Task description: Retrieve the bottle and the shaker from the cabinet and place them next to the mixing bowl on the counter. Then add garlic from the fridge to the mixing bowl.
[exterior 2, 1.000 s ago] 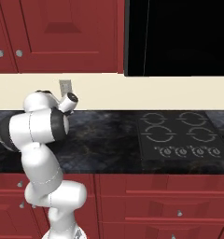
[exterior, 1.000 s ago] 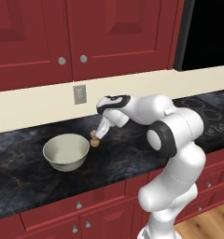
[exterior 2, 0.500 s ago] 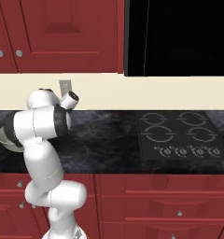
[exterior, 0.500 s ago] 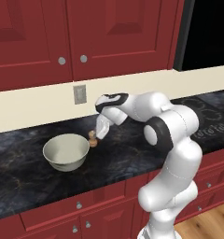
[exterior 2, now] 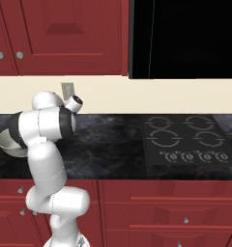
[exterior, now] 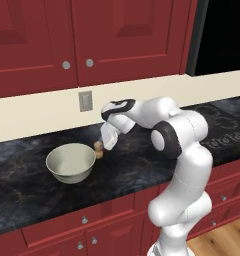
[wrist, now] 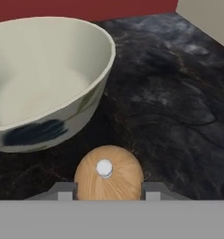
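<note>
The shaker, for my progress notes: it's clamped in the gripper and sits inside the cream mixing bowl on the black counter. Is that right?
Not quite. The shaker is clamped in the gripper, but it is outside the mixing bowl, just beside its rim over the black counter. The hand view shows this, and the left base view shows the shaker next to the bowl.

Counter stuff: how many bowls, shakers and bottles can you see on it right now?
Bowls: 1, the mixing bowl
Shakers: 1, the shaker, beside the bowl, between the gripper fingers
Bottles: 0 in sight on the counter
Total: 2
</note>
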{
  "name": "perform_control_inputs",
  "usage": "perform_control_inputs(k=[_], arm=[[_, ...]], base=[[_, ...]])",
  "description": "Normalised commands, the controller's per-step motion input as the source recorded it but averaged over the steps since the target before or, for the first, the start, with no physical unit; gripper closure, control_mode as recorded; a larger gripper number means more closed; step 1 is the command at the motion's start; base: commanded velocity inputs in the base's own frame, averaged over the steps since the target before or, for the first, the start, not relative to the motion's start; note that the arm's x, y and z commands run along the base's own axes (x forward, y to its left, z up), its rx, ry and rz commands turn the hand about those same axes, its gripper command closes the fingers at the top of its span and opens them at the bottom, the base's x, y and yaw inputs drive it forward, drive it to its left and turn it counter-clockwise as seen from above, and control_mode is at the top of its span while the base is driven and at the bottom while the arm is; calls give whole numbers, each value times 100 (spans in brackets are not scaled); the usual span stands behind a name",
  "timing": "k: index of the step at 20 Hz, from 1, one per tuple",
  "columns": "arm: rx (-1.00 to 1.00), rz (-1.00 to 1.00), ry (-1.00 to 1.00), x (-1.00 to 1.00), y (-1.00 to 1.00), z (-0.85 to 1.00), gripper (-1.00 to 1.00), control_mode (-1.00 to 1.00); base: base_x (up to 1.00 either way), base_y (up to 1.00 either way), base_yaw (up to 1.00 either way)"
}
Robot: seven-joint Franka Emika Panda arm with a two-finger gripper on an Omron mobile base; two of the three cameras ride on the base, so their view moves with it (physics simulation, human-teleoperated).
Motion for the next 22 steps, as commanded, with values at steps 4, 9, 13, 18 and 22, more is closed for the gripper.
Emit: perform_control_inputs(k=[4,9,13,18,22], arm=[[0,0,0,1,2,-16,100,-100],[0,0,0,0,21,-25,100,-100],[0,0,0,0,28,0,100,-100],[0,0,0,0,14,-15,100,-100],[0,0,0,0,9,-21,100,-100]], base=[[0,0,0],[0,0,0],[0,0,0],[0,0,0],[0,0,0]])
